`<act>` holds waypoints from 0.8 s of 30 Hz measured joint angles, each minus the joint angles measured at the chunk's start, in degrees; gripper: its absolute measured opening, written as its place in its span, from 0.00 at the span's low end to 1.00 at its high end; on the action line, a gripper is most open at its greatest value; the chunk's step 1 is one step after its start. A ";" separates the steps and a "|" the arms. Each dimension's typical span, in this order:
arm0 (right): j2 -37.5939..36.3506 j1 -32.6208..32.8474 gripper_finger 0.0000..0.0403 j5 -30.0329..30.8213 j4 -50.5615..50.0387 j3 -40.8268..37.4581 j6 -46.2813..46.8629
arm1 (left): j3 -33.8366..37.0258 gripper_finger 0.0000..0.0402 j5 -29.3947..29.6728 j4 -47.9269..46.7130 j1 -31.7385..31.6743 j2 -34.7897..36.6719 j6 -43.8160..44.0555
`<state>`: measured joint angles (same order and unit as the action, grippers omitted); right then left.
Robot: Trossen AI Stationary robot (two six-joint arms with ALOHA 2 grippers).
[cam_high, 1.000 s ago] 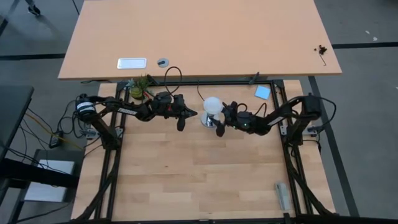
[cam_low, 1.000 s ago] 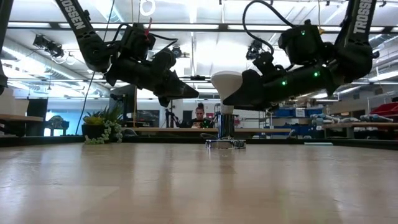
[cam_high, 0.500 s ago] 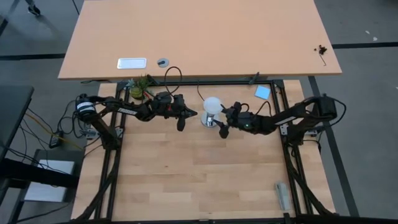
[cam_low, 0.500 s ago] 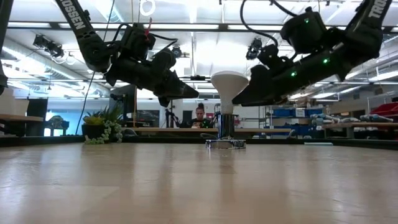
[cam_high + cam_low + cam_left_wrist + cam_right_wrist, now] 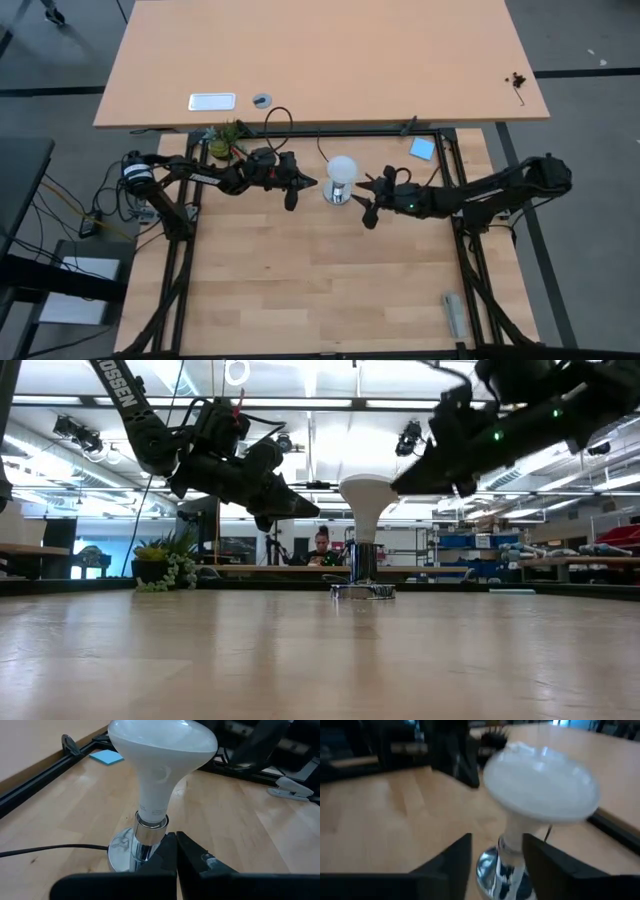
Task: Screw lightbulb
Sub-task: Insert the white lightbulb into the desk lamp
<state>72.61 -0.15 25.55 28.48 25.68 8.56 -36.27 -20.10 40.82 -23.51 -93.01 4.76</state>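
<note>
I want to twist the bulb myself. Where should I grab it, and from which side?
Grab the bulb around its wide round top, coming straight down from above. It stands upright in the socket, so the top is free, and the narrow neck is harder to hold. Both grippers, left and right, sit off it.

We see a light wooden plank tabletop [image 5: 330, 280] set in a black metal frame [image 5: 180, 270]. Beyond it stands a larger plain tan wooden desk [image 5: 330, 60] bearing a white rectangular tray [image 5: 212, 101] and a small dark round object [image 5: 261, 100]. A small green potted plant [image 5: 225, 138] and a light blue square note [image 5: 422, 149] sit at the tabletop's far edge. The floor is grey [image 5: 590, 200]. In the low view, bright ceiling light strips [image 5: 320, 402] span a workshop, where a person [image 5: 321, 547] sits behind a bench.
</note>
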 joint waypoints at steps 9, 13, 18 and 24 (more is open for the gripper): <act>-1.39 -0.01 0.02 -1.22 -5.33 10.10 -3.20 | 0.00 0.00 0.00 0.00 0.00 0.02 0.00; -1.17 -2.70 0.05 -1.36 -14.50 16.57 -1.67 | 0.00 0.00 0.00 0.00 0.00 0.02 0.00; 2.07 -6.30 0.05 -2.24 -24.42 22.85 0.80 | 0.00 0.00 0.39 0.09 0.00 0.02 0.00; 7.12 -7.83 0.02 -2.73 -25.39 23.99 2.70 | 0.00 0.00 0.46 0.07 0.00 0.02 0.00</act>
<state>79.73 -7.98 22.82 3.09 49.67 11.25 -36.27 -19.64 40.88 -23.51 -92.99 4.75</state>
